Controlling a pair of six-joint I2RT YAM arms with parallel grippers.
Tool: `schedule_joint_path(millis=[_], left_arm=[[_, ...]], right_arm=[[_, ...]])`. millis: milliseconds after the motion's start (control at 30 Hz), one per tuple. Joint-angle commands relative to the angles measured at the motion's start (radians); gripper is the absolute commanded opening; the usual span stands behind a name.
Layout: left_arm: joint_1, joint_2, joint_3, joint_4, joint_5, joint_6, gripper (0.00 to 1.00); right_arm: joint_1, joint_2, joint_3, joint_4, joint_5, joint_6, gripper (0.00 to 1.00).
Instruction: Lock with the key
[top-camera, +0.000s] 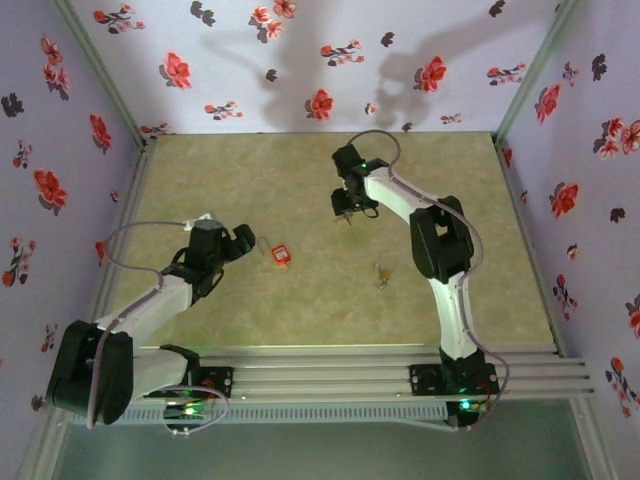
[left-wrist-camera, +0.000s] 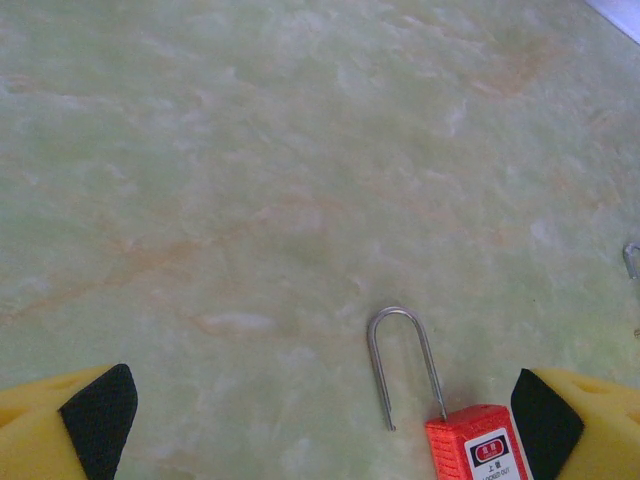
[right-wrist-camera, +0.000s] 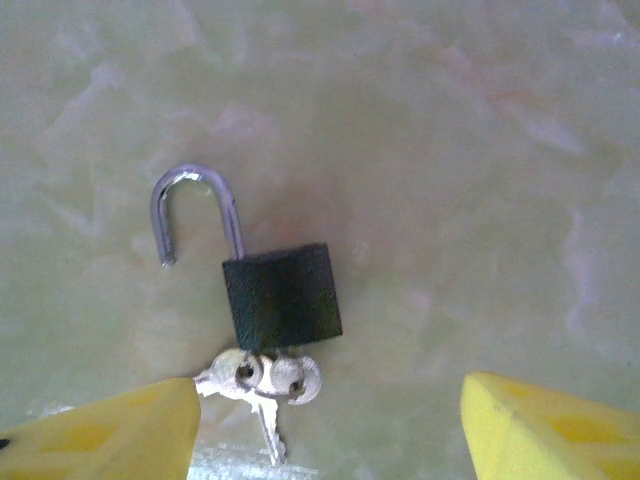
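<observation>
A black padlock (right-wrist-camera: 282, 297) lies flat on the green mat with its silver shackle (right-wrist-camera: 193, 210) swung open. Silver keys (right-wrist-camera: 258, 378) on a ring sit at its base, and one blade (right-wrist-camera: 270, 435) points toward me. My right gripper (right-wrist-camera: 330, 430) hovers over them, open, its yellow fingers (right-wrist-camera: 110, 440) wide apart and the keys close to the left one. A red padlock (left-wrist-camera: 482, 445) with an open silver shackle (left-wrist-camera: 402, 362) lies near the right finger of my open left gripper (left-wrist-camera: 322, 425). From above, the left gripper (top-camera: 247, 243) is just left of the red padlock (top-camera: 281, 256).
A small brass-coloured padlock (top-camera: 382, 273) lies on the mat in front of the right arm (top-camera: 435, 240). Floral walls (top-camera: 300, 60) enclose the mat on three sides. A metal rail (top-camera: 380, 365) runs along the near edge.
</observation>
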Motion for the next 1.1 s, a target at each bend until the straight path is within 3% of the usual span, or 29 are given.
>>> schedule_joint_path(millis=[0, 433, 1067], left_arm=[[-0.009, 0.002, -0.009, 0.024, 0.002, 0.004, 1.0], [-0.011, 0.011, -0.009, 0.028, 0.002, 0.008, 1.0], [-0.01, 0.01, -0.008, 0.027, 0.002, 0.012, 1.0]], right_arm=[[-0.01, 0.038, 0.044, -0.055, -0.024, -0.021, 0.69], [-0.01, 0.081, 0.091, -0.057, -0.083, -0.033, 0.67], [-0.01, 0.138, 0.14, -0.093, -0.098, -0.053, 0.54]])
